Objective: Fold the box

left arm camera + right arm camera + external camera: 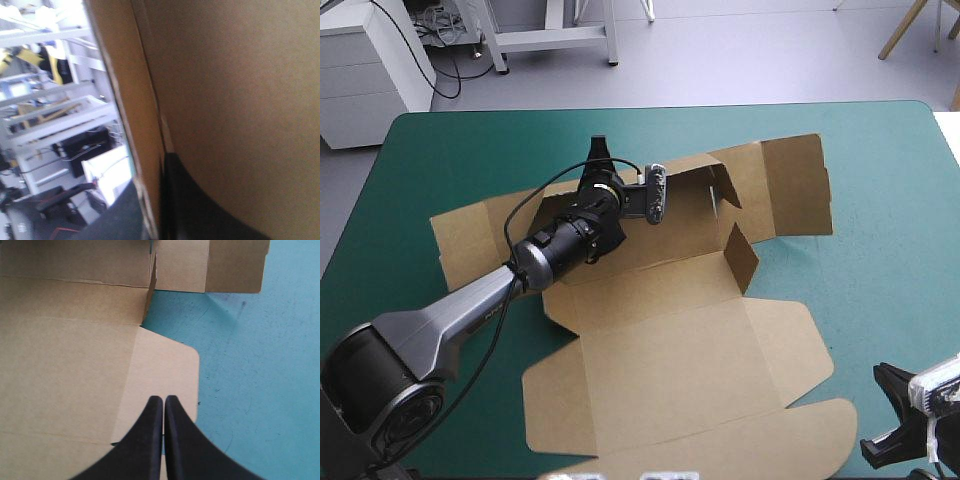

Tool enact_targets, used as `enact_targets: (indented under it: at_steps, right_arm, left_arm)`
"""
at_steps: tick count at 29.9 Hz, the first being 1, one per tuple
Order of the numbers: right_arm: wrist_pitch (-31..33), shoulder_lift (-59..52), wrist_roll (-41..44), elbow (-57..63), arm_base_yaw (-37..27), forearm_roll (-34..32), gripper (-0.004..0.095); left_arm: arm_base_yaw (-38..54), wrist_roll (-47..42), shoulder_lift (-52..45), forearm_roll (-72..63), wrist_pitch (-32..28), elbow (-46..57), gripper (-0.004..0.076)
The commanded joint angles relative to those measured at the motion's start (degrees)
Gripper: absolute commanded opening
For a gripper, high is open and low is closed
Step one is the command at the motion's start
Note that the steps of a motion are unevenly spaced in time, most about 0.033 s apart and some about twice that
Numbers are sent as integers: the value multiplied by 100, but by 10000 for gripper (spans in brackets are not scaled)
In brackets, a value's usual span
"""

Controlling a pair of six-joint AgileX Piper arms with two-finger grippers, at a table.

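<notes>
High view shows a brown cut-cardboard box (690, 340) lying mostly opened out at the middle of the teal-green counter (880, 250), with one small side flap (741, 255) standing upright. The left arm reaches from the near left corner across the board to its far long panel. There the left pincer (599, 160) is clamped on the lifted board, and its wrist view shows brown panel between the two black fingers. The right pincer (163, 402) has its fingers pressed together, pointing over a rounded flap (165, 370) on the box's right side.
</notes>
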Motion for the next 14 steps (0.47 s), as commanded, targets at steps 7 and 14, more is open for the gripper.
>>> enact_targets:
  at_steps: [7,14]
  right_arm:
    - [-436,69,-14,-116,-44,-80,-4]
    - [-436,69,-14,-116,-44,-80,-4]
  left_arm:
    - [-795,-1565,-260,1622,-19,-164,-10]
    - [-1486,-3020,-580,3246,396,626,-10]
